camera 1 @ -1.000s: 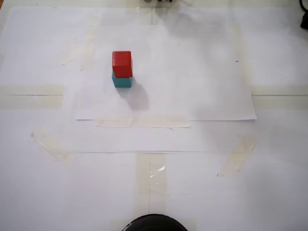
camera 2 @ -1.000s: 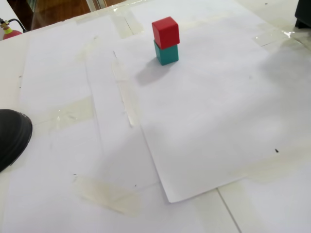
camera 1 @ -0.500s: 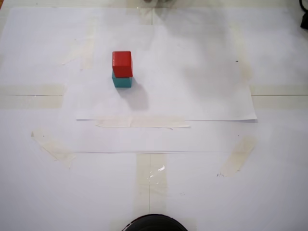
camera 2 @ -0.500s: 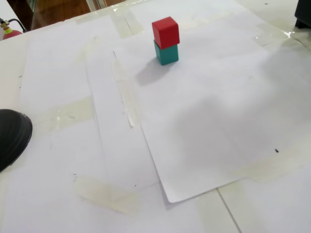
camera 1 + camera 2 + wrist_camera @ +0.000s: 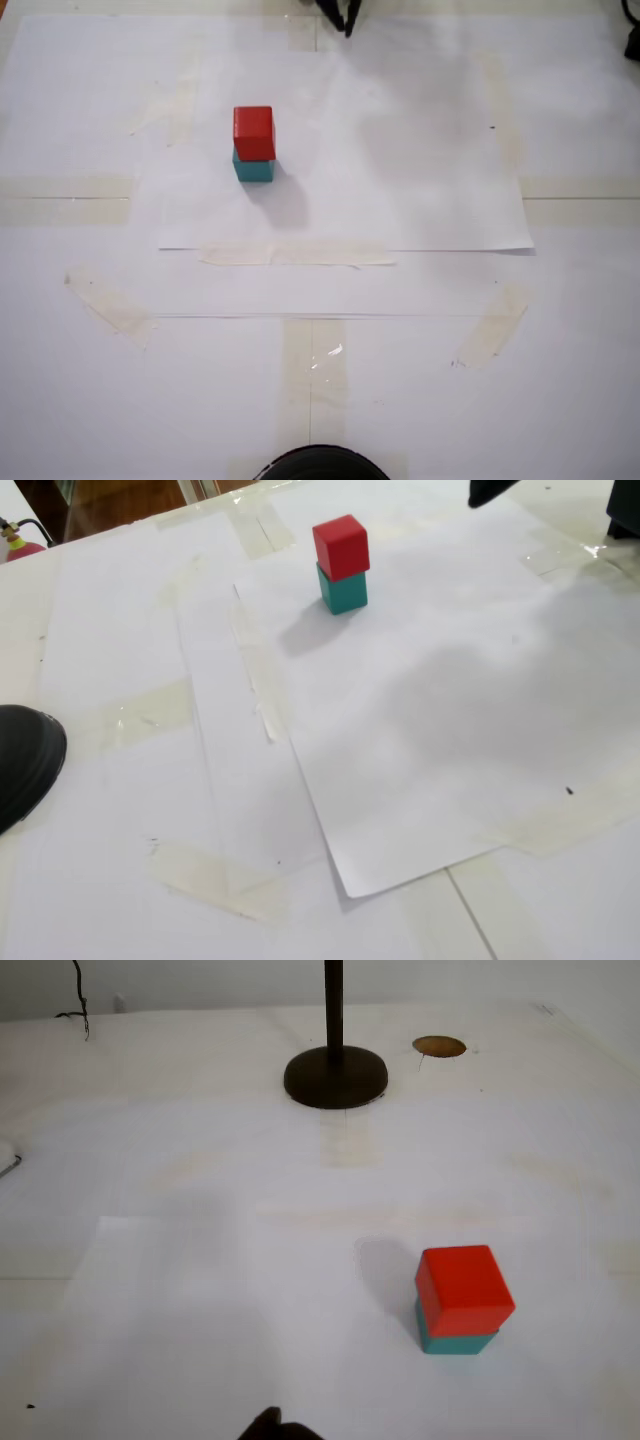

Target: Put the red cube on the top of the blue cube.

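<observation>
The red cube (image 5: 254,132) sits squarely on top of the blue cube (image 5: 254,169), which is teal, on a white paper sheet. The stack stands alone, left of the middle in a fixed view. Both cubes also show in a second fixed view, red (image 5: 464,1290) over teal (image 5: 455,1341), and in another fixed view, red (image 5: 341,546) over teal (image 5: 343,591). My gripper (image 5: 341,20) is only a dark tip at the top edge, well away from the stack and touching nothing. It also shows at the top right of another fixed view (image 5: 492,490). It is shut.
A dark round stand base with an upright pole (image 5: 335,1075) stands at the far side in the second fixed view, with a brown round spot (image 5: 439,1046) beside it. The same dark base shows at a fixed view's bottom edge (image 5: 320,466). Tape strips hold the paper sheet (image 5: 400,200).
</observation>
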Robot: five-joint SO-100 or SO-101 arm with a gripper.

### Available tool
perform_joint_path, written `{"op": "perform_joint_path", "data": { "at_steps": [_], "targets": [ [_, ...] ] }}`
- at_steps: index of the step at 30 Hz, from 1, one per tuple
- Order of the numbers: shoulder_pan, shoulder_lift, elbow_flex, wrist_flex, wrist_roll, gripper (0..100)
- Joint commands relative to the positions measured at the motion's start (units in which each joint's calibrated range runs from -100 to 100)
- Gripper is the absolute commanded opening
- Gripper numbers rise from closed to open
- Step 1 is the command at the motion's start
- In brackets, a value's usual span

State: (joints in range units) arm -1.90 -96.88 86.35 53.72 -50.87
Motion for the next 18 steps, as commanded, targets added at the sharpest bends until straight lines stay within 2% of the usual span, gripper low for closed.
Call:
{"op": "perform_joint_path", "data": {
  "at_steps": [1, 7, 18],
  "targets": [
    [-0.07, -0.55, 11.83, -9.57, -0.34, 0],
    [1.75, -0.63, 13.56, -3.95, 0.63, 0],
    [1.98, -0.63, 13.56, -0.85, 5.47, 0]
  ]
}}
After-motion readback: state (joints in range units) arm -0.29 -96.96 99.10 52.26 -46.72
